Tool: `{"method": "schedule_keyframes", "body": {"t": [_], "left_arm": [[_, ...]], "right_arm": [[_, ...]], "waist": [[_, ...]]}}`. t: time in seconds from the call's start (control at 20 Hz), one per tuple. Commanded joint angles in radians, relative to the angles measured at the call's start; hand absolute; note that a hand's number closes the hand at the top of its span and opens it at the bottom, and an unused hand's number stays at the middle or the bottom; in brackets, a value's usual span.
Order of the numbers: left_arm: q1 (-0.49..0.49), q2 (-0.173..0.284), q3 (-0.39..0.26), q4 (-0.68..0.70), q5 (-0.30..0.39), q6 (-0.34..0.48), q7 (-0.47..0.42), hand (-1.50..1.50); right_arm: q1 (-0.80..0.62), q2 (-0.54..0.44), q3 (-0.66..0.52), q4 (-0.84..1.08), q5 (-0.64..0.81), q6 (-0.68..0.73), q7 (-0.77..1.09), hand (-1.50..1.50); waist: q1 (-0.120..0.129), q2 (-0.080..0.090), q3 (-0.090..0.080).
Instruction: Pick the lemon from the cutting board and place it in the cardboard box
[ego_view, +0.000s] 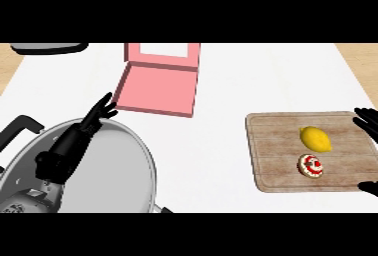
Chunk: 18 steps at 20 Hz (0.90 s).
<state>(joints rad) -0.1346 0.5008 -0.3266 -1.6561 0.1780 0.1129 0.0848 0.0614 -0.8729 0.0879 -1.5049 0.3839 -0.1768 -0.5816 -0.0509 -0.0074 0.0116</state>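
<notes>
A yellow lemon (316, 138) lies on the wooden cutting board (277, 150) at the right of the counter. My right hand (366, 122) shows at the right edge of the view, just right of the board; its fingers are spread open and hold nothing, with the thumb lower down at the edge. The box (156, 90) is pink, open, with its lid folded back, and stands at the upper middle. My left hand (98, 113) rests open at the left, fingers pointing up toward the box's lower left corner.
A small round pastry with red and white topping (312, 165) lies on the board just below the lemon. A large grey pan with a black handle (111, 165) fills the lower left under my left forearm. A grey object (46, 48) sits at the top left.
</notes>
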Motion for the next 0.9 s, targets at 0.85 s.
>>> {"method": "schedule_keyframes", "body": {"t": [0.85], "left_arm": [[-0.125,-0.114,-0.039,0.185,0.012,-0.017,-0.072,0.00]], "right_arm": [[0.167,-0.117,-0.033,-0.411,0.019,0.363,0.463,-1.50]], "waist": [[0.044,0.010,-0.013]]}}
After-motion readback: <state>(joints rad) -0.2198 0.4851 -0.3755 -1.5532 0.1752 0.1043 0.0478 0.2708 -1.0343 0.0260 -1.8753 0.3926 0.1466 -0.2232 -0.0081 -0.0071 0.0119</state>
